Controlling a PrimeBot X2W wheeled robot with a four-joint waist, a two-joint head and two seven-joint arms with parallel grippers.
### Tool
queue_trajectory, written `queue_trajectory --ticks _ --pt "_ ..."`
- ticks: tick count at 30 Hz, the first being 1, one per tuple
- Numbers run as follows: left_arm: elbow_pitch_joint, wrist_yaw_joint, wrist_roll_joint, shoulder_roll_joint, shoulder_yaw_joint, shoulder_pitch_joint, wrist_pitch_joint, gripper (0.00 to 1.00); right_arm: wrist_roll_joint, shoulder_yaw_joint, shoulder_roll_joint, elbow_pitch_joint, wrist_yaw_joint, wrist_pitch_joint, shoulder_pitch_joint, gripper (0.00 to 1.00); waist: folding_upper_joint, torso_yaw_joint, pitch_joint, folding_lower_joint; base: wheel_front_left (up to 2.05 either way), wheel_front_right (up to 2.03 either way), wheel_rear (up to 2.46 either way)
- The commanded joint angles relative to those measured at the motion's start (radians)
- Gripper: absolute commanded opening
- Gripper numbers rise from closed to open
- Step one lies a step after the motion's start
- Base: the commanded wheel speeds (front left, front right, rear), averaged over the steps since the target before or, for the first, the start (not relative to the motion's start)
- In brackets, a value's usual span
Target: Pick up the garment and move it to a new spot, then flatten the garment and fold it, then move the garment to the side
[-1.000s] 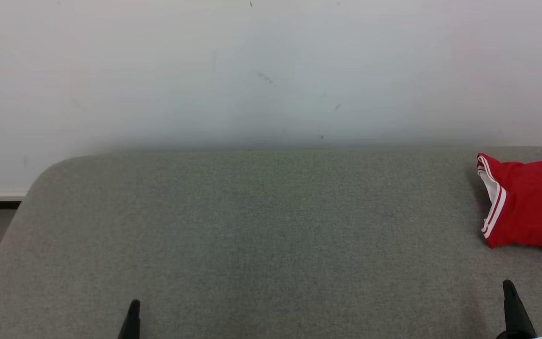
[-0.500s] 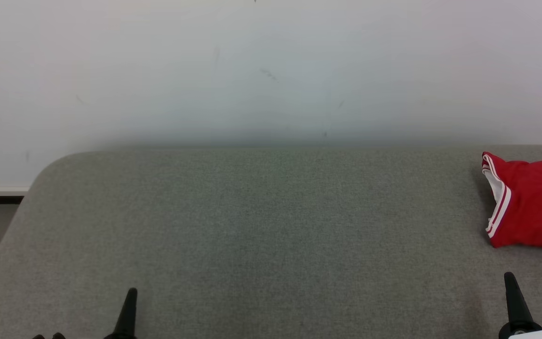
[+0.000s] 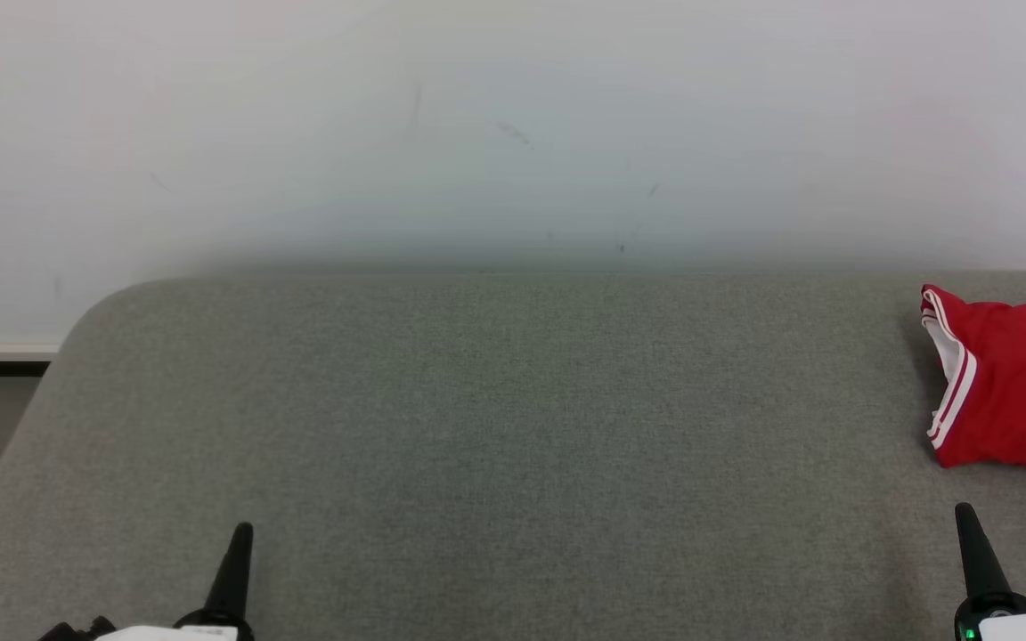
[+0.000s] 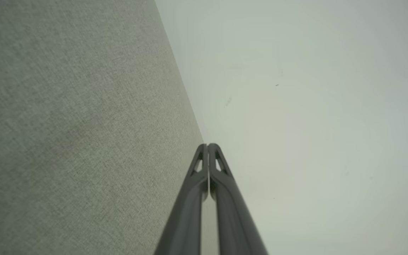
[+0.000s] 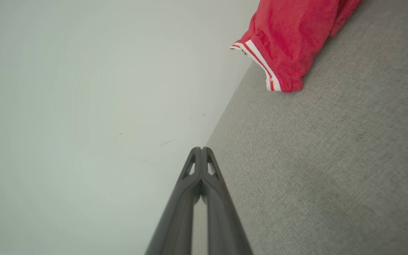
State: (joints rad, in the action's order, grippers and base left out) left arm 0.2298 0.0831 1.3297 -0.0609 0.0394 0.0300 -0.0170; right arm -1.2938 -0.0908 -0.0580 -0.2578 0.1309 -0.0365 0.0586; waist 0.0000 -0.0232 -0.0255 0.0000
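The white-trimmed red garment [image 3: 1007, 383] lies bunched at the far right of the grey fabric surface [image 3: 495, 418], near the pale wall [image 3: 477, 133]. The right end effector [image 3: 964, 515] is near it, fingers pinched together on nothing; the left end effector [image 3: 241, 532], likewise closed and empty, is well apart.

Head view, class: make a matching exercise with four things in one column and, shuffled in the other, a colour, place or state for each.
Things:
1. garment
2. table
3. wall
4. left gripper

Descriptions:
A. white, at the back
B. shut, lower left
C. red with white trim, right edge
D. grey fabric top

Pairs: 1-C, 2-D, 3-A, 4-B
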Motion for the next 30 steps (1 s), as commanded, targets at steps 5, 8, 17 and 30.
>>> queue_trajectory --ticks 5,8,17,30 --pt "0.000 0.014 0.059 -0.008 0.014 0.028 -0.016 0.00 -0.063 -0.007 0.001 0.011 0.000 -0.016 0.023 0.00 0.0000 0.003 0.004 0.0000 0.00 0.00 0.00" --pt "0.002 0.018 0.081 -0.008 0.018 0.034 -0.023 0.00 -0.087 -0.009 0.002 0.011 0.000 -0.023 0.026 0.00 0.0000 0.005 0.006 0.0000 0.00 0.00 0.00" --pt "0.006 0.028 0.150 -0.007 0.032 0.050 -0.044 0.00 -0.161 -0.014 0.004 0.013 0.000 -0.041 0.035 0.00 0.0000 0.010 0.013 0.0000 0.00 0.00 0.00" --pt "0.012 0.043 0.245 -0.005 0.049 0.071 -0.070 0.00 -0.259 -0.022 0.007 0.015 0.000 -0.066 0.047 0.00 0.0000 0.018 0.022 0.0000 0.00 0.00 0.00"
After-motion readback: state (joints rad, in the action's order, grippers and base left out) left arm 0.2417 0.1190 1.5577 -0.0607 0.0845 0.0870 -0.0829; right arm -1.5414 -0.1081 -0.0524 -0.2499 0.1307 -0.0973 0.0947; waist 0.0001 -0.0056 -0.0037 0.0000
